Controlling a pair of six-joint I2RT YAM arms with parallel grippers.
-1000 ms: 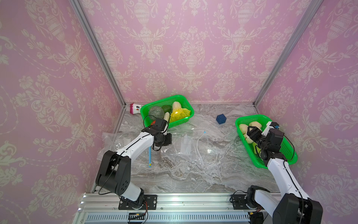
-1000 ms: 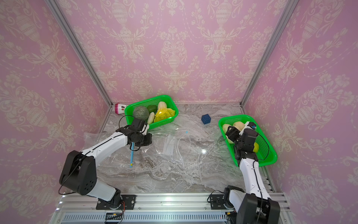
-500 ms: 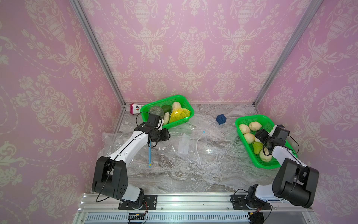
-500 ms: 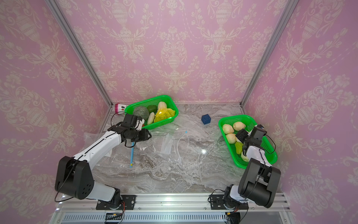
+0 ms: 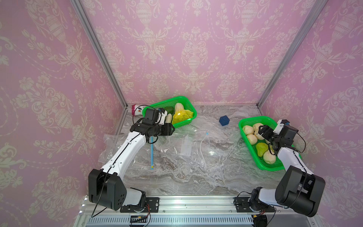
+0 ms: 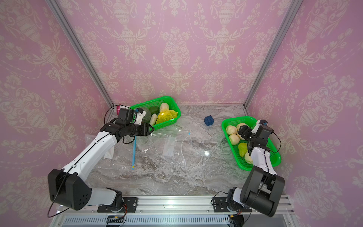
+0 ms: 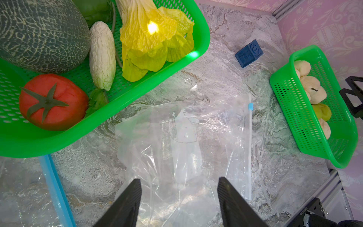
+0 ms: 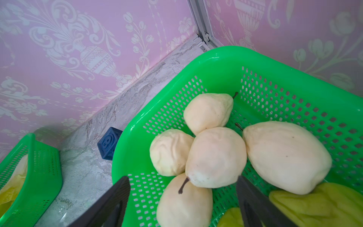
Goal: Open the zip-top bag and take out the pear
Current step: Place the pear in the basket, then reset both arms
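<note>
No word or number can be read for certain. The blue cube [image 7: 249, 53], near the back edge of the worktop [image 7: 220, 29], bears raised signs: a round, face-like figure on one side and small shapes on the neighbouring side, too blurred to name. The zip-top bag [image 7: 182, 137], in the middle of the worktop, carries a faint grey printed panel whose lines are too fine to read. The pink container [image 5: 137, 109] in the back left corner has a white label, illegible.
</note>
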